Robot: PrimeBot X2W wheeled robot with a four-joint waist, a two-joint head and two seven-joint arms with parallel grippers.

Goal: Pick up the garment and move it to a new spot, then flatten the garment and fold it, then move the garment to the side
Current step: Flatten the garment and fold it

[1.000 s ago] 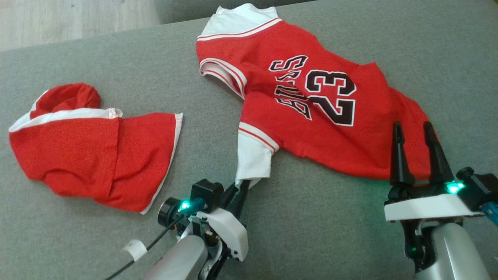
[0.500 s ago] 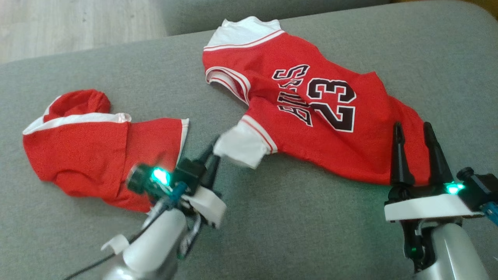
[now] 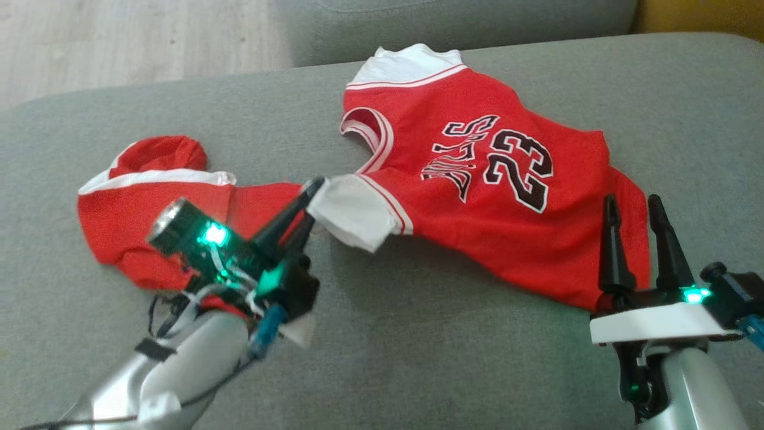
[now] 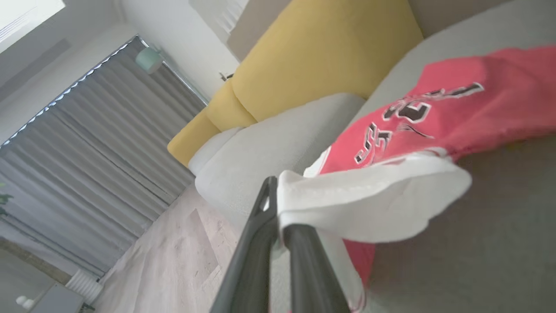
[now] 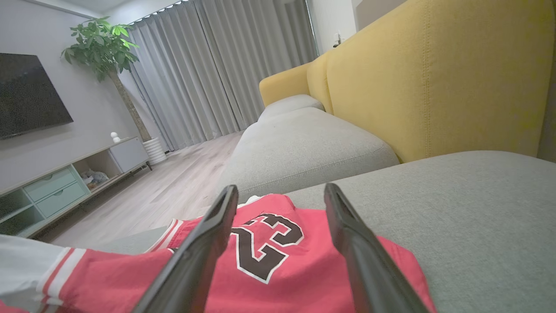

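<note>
Garment [image 3: 477,197] sleeve in left gripper [image 3: 313,188], hem by right gripper [image 3: 631,203]

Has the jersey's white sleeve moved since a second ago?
Yes. The left gripper, shut on the white sleeve, has dragged it left, toward the folded red garment.

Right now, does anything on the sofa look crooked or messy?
The numbered jersey lies askew and rumpled, its white sleeve held up off the grey cushion by the shut left gripper. A second red garment sits bunched beside it.
</note>
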